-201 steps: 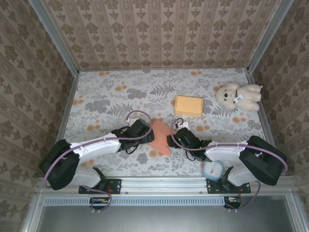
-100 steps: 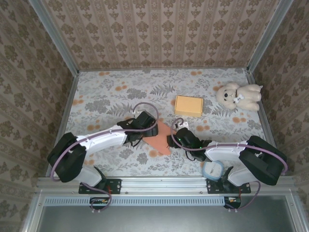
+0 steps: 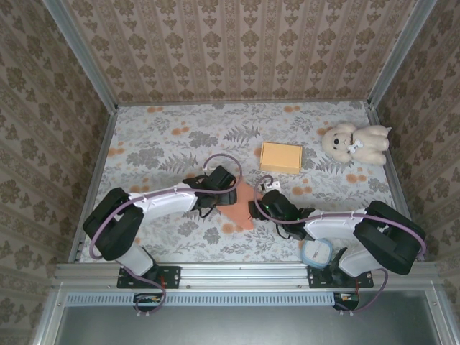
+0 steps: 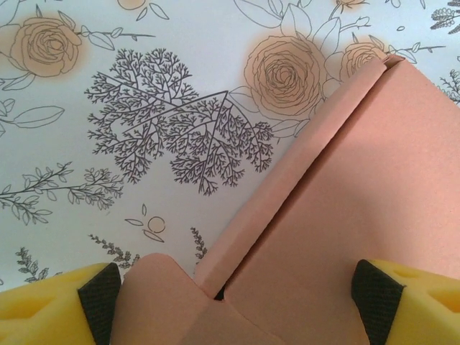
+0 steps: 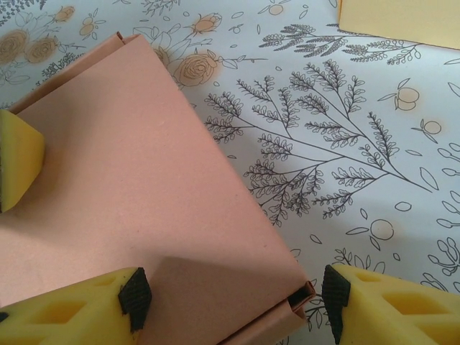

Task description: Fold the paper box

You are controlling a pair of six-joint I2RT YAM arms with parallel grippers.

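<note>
Paper box [image 5: 144,165] btwn left end effector [image 4: 230,291] & right end effector [image 5: 233,295].

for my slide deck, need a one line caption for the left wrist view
Open left end effector straddling the raised flap of a partly folded salmon-pink paper box on a floral-print tablecloth

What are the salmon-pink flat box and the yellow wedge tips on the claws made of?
The salmon-pink flat paper box looks like thin matte card: it has crisp folded edges and no gloss. The yellow wedge-shaped pads look like soft foam or rubber, with a dull surface, moulded hollows and black tips. I cannot tell which of the two it is.
</note>
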